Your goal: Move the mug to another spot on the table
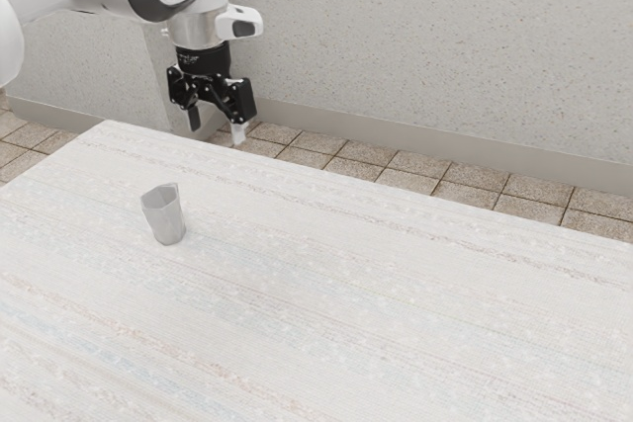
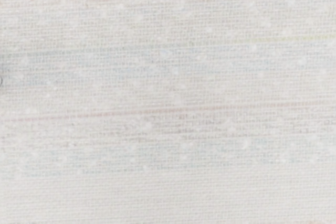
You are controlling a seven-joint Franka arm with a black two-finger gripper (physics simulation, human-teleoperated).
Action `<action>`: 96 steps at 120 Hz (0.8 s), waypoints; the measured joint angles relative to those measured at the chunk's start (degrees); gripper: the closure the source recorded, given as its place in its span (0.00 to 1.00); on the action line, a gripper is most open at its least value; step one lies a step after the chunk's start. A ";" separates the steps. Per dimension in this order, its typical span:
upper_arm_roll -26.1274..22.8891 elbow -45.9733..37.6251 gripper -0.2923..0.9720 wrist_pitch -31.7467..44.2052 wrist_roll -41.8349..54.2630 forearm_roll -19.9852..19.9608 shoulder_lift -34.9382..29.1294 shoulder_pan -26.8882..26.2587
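Observation:
A small grey faceted mug (image 1: 163, 213) stands upright on the pale, cloth-like table (image 1: 376, 294), toward the exterior view's left. My black gripper (image 1: 216, 129) hangs well above the table, up and a little to the right of the mug, with its fingers apart and nothing between them. The wrist view looks straight down on bare table surface (image 2: 168, 98).
A speckled wall (image 1: 445, 37) and a strip of brown tiled floor (image 1: 475, 180) run behind the table's far edge. The table stretches wide to the right of the mug and toward the front.

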 joint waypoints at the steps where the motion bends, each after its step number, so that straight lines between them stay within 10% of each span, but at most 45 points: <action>1: 0.01 0.00 0.23 -0.01 -0.01 0.03 -0.01 0.00; 30: 7.29 -1.99 0.23 1.57 -0.63 -0.16 2.01 0.12; 96: 24.28 11.49 0.23 10.17 -5.24 -17.46 30.07 7.69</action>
